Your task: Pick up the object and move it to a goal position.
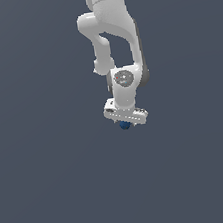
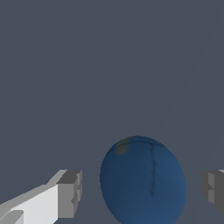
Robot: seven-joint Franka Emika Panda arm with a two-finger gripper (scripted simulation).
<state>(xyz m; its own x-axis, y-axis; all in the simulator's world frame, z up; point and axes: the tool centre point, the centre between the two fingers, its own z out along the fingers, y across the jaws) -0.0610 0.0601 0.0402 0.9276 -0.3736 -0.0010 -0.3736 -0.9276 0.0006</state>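
The object, a small glossy dark blue ball, lies between my gripper's two grey fingertips. In the wrist view a narrow gap shows on each side of the ball, so neither pad touches it. My gripper is open around it. In the exterior view the white arm hangs down from the top, and the gripper points down. Only a small part of the ball peeks out below the gripper's white body there, and the fingers are hidden.
A plain dark grey-blue surface fills both views around the arm. No other object, container, edge or goal marker shows.
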